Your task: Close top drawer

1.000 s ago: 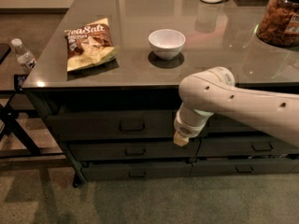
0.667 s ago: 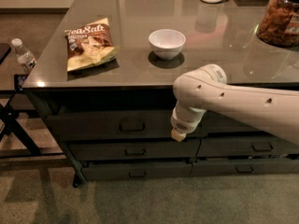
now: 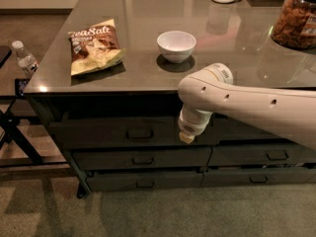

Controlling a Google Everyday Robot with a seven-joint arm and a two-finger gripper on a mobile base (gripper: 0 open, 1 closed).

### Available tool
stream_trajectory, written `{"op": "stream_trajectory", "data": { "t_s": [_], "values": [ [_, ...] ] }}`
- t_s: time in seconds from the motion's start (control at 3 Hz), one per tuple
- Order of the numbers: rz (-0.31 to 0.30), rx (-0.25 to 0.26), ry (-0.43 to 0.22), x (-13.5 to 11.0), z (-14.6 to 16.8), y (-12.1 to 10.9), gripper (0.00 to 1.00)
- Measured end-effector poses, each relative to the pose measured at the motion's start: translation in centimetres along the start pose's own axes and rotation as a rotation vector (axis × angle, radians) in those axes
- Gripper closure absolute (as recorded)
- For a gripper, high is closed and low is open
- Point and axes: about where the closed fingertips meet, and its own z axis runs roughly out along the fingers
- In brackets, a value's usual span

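Cabinet (image 3: 148,78) first, dark and glossy-topped: filled most of the view. Then white arm (image 3: 247,100): reached in from the right and bent down over the front edge. Top drawer (image 3: 98,132), just under the top: stood slightly out past the shallower drawers (image 3: 103,158) below, bar handle (image 3: 139,133) at centre. Gripper (image 3: 187,137): hung before the drawer's front panel, right of the handle (open or closed, could not tell). Up top, apart: chip bag (image 3: 94,46), white bowl (image 3: 176,46).
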Motion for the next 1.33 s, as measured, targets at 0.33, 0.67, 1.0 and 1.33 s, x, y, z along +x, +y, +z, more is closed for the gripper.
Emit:
{"op": "stream_trajectory", "data": {
  "t_s": [0.33, 0.67, 1.0, 1.33],
  "values": [
    [0.0, 0.0, 0.0, 0.0, 0.0, 0.0, 0.58],
    [0.0, 0.0, 0.0, 0.0, 0.0, 0.0, 0.35],
    [0.0, 0.0, 0.0, 0.0, 0.0, 0.0, 0.11],
    [0.0, 0.0, 0.0, 0.0, 0.0, 0.0, 0.0]
  ]
}}
